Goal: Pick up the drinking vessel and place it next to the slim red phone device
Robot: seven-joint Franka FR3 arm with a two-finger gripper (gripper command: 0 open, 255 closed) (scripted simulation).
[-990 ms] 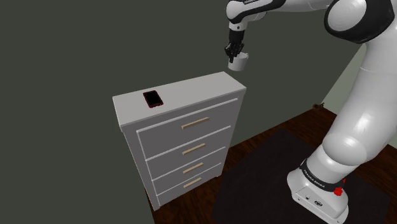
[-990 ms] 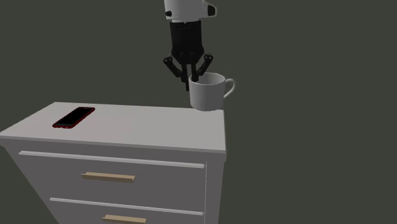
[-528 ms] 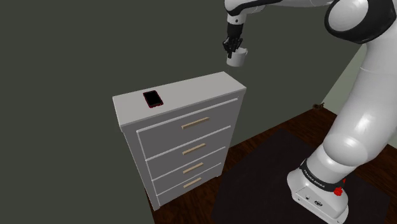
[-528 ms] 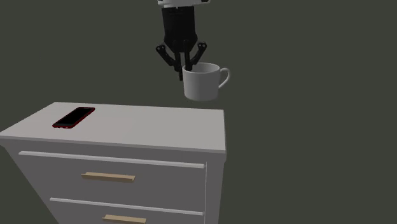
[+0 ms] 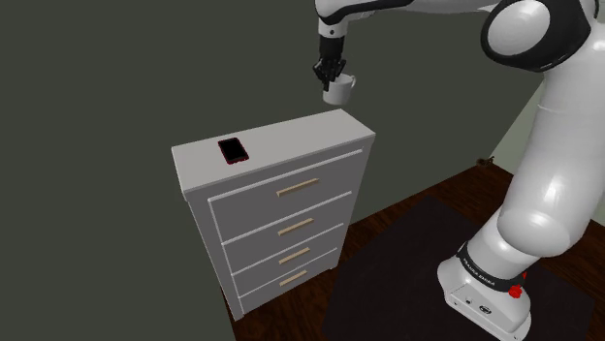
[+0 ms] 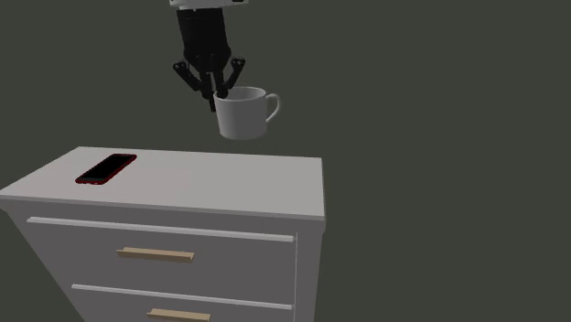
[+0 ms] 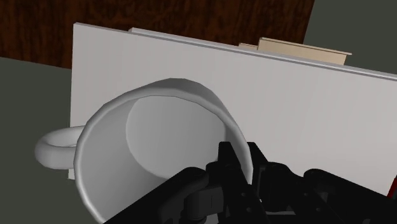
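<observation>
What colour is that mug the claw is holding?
White all over, handle included. The second exterior view shows the mug best, gripped at its rim by the claw.

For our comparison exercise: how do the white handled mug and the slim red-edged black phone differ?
The white handled mug hangs aloft, its rim in the jaws of the black gripper; the slim red-edged black phone lies flat on the white dresser. The mug is rounded, the phone thin.

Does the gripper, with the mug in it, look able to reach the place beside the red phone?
Probably yes. The gripper holds the white mug by its rim in the air, higher than the dresser top. The red phone lies flat on that top, and nothing stands between them.
</observation>
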